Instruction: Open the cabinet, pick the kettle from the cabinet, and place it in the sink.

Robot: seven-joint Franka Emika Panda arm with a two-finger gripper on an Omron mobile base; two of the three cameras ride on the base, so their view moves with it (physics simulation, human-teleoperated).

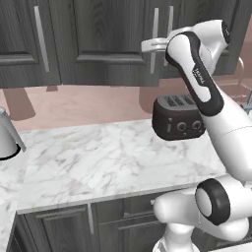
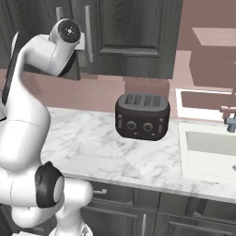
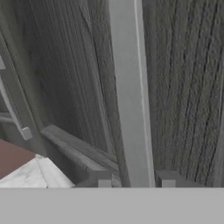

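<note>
The dark grey wall cabinet (image 1: 108, 34) (image 2: 138, 27) has the door at my gripper slightly ajar, and the kettle is hidden. My gripper (image 1: 151, 46) (image 3: 135, 179) is up at one door's long silver bar handle (image 1: 155, 34) (image 2: 89, 34) (image 3: 129, 96). In the hand view the bar runs straight between my two fingertips (image 3: 104, 179), with a small gap on each side. The gripper is open and straddles the handle. In the right base view the off-white sink (image 2: 207, 150) is sunk in the marble counter at the right, with its faucet (image 2: 229, 117) behind it.
A black toaster (image 1: 177, 118) (image 2: 142, 116) stands on the white marble counter (image 1: 98, 162) below the gripper. A tall conical silver vessel (image 1: 7, 135) with a black base sits at the counter's far left. Base-cabinet doors and drawers (image 1: 113, 221) run under the counter edge.
</note>
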